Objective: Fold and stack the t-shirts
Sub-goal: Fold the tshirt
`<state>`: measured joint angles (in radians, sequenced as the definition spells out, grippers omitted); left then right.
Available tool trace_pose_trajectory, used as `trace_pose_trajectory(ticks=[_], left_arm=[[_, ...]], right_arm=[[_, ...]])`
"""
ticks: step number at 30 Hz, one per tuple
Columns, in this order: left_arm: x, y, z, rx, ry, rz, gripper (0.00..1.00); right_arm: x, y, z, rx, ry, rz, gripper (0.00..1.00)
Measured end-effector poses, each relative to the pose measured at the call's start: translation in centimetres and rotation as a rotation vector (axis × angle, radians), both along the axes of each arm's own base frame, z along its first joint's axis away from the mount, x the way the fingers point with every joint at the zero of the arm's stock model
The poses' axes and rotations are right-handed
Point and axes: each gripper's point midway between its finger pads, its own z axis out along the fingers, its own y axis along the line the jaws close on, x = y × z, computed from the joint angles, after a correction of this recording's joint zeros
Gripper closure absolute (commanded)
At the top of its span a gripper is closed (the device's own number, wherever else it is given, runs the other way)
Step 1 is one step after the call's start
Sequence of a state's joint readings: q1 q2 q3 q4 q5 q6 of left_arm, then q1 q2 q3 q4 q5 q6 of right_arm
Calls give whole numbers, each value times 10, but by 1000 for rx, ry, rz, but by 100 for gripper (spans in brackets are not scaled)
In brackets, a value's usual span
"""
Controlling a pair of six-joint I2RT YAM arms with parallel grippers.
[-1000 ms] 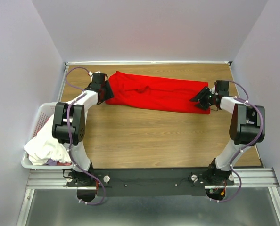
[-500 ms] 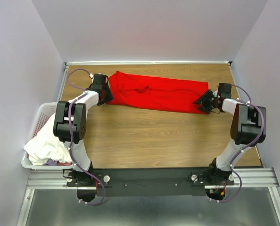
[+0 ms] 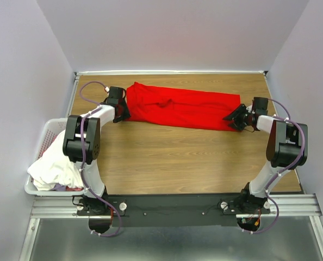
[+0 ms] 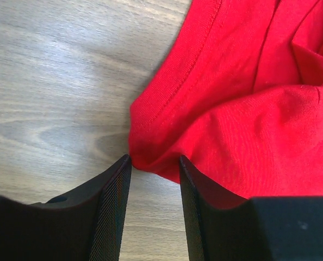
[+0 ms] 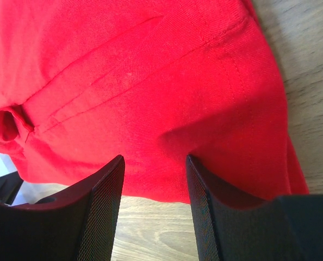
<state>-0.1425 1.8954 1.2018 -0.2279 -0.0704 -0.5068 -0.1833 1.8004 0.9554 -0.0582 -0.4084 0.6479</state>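
White t-shirts (image 3: 50,166) heaped in laundry basket (image 3: 45,129), near-left of red t-shirt (image 3: 180,107). Red t-shirt lies flat on table (image 3: 167,157), long axis left–right, one arm at each end. Left gripper (image 4: 155,163): jaws parted, straddling shirt's left corner, not pinching. Right gripper (image 5: 155,160): jaws apart at shirt's right edge, cloth between; cannot tell if gripped. Neither arm nearer; judged a two-ended lift.

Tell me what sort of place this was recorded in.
Likely a robotics lab cell, not a home: a wooden table boxed in by bare lilac walls, a white laundry basket at its left.
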Motion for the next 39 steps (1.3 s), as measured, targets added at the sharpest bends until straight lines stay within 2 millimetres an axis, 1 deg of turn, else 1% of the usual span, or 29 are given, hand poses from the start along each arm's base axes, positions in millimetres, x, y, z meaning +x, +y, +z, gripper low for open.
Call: trace_pose_trajectory(ticks=[2,4,5,6,10,13,15,18,20,22,24,25,26,29,30,32,33,35,36,37,39], left_arm=[[0,-1,-1,-1,4,-2,53],[0,-2,-2,-2,3,-3,71],[0,-2,-2,-2,4,-2,94],[0,-2,-3,-5,6,2,100],[-1,-2,-5,-8,9,8,100],[-2,-1,-5,-12,0,13,100],[-8,0,-5,-22,-9,13,100],[-35,-1,-6,-51,13,2,100],[-60,-3,-8,-83,36,-13,100],[-81,-8,-9,-122,49,-30,100],[-98,-12,-9,-156,58,-45,100],[-103,-13,-9,-168,60,-50,100],[-112,-14,-10,-183,67,-58,96],[-122,-17,-9,-202,76,-71,81],[-127,-18,-10,-211,84,-78,65],[-134,-19,-8,-223,93,-87,52],[-139,-19,-6,-222,99,-87,40],[-149,-17,-1,-215,110,-88,33],[-152,-16,2,-214,113,-84,30],[-154,-15,5,-212,112,-82,30],[-154,-15,19,-209,85,-86,30]], right_arm=[[1,-1,0,-1,-4,-2,44],[1,-3,0,0,-8,-8,44],[1,-3,0,0,-9,-10,44],[1,-4,0,0,-11,-11,44],[1,-10,-1,1,-18,-29,44],[-1,-20,-2,11,-22,-63,44],[-5,-29,-2,25,-21,-97,44],[-14,-46,-3,53,-14,-172,44],[-26,-61,-3,70,-5,-236,44],[-37,-71,-3,74,1,-279,45],[-47,-75,-3,66,11,-304,44],[-50,-75,-2,60,17,-308,44],[-53,-75,-3,55,23,-309,44],[-63,-75,-2,32,49,-302,44],[-66,-74,-1,24,56,-297,44],[-71,-73,0,10,74,-282,42],[-73,-71,2,-3,81,-267,42],[-70,-62,11,-36,72,-213,41],[-67,-53,17,-54,60,-170,41],[-62,-44,24,-69,44,-128,41],[-45,-8,45,-115,-22,16,41]])
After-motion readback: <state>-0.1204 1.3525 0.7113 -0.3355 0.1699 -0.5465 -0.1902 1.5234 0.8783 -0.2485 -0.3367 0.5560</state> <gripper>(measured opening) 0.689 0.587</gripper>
